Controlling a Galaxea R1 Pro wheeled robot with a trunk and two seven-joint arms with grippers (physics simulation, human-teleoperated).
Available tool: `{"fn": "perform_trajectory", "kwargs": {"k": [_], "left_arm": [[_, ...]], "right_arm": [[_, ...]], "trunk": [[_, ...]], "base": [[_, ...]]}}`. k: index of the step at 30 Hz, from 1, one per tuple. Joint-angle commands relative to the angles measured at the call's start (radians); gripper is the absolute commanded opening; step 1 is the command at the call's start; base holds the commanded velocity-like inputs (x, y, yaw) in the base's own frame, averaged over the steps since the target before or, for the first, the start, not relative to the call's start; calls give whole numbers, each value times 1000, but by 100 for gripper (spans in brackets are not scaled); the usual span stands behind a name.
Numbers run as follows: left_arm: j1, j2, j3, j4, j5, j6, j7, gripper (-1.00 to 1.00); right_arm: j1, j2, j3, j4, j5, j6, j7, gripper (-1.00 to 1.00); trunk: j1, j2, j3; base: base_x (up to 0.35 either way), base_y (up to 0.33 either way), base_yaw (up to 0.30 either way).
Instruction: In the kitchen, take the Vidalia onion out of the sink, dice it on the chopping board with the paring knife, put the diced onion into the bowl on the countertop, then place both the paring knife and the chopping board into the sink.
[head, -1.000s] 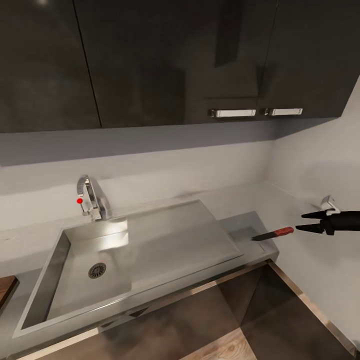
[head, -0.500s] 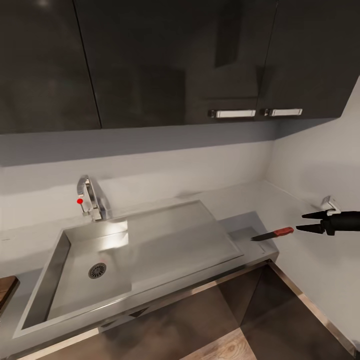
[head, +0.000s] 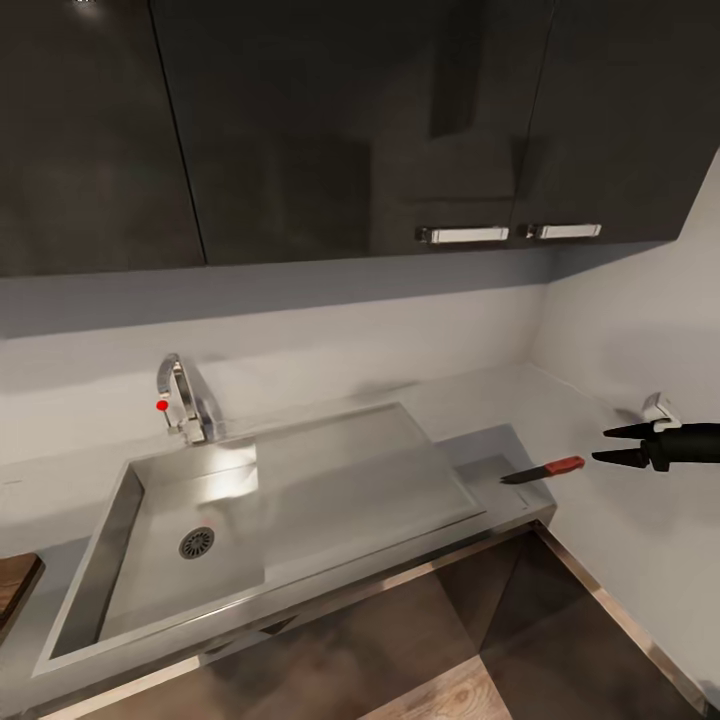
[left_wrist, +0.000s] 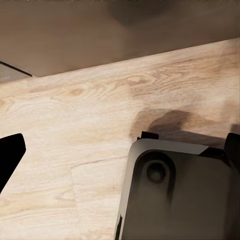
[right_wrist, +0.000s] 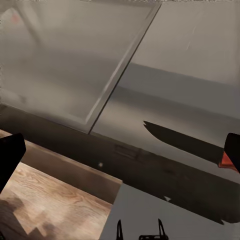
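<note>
Paring knife (head: 545, 468) lies on the countertop (head: 495, 450) just right of the sink (head: 280, 500), its handle end nearest the right gripper (head: 608, 444), fingers spread, untouching. Chopping board (head: 15, 585) is cropped left of the sink. Left gripper's state: unreadable.

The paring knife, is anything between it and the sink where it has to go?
Nothing visible. The paring knife lies on the countertop right of the sink, bare counter between. The right tool is open just beyond its handle.
</note>
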Motion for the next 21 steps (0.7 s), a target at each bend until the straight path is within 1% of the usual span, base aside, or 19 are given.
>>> {"fn": "perform_trajectory", "kwargs": {"k": [1, 21], "left_arm": [[0, 2, -6, -2, 10, -3, 8, 100], [0, 2, -6, -4, 10, -3, 8, 100]], "right_arm": [[-1, 0, 0, -1, 3, 11, 4, 100], [-1, 0, 0, -1, 3, 11, 5, 100]], "trunk": [[-4, 6, 2], [-80, 146, 64]], "base": [[0, 0, 0], [0, 0, 0]]}}
